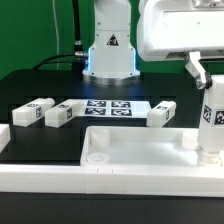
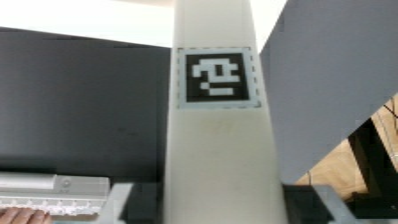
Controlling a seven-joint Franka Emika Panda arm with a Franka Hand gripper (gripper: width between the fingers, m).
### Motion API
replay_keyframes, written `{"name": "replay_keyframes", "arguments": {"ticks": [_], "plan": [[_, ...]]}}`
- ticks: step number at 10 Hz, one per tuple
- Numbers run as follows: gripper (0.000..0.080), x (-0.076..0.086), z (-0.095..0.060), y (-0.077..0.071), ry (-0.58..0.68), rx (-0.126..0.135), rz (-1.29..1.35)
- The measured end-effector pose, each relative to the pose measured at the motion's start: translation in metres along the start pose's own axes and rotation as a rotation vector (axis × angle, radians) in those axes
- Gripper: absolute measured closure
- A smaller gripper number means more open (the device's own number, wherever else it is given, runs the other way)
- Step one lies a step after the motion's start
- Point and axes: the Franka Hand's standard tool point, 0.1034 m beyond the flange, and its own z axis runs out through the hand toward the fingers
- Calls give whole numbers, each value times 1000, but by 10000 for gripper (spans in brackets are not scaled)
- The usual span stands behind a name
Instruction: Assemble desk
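The white rimmed desk top lies flat at the front of the black table. My gripper is shut on a white desk leg and holds it upright, its lower end at the top's corner on the exterior view's right. In the wrist view this leg fills the middle, its black-and-white tag facing the camera, and my gripper closes on it from both sides. Three more legs lie loose behind the top: two on the exterior view's left and one on its right.
The marker board lies flat between the loose legs. The robot base stands behind it. A long white border rail runs along the front of the table, before the desk top.
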Motion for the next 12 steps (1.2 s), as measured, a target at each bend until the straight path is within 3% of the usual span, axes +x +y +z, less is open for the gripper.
{"name": "replay_keyframes", "arguments": {"ticks": [5, 10, 11, 12], "plan": [[509, -10, 9, 0, -4, -2, 0], [509, -8, 11, -1, 34, -8, -6], [304, -8, 11, -1, 34, -8, -6], [198, -9, 11, -1, 34, -8, -6]]}}
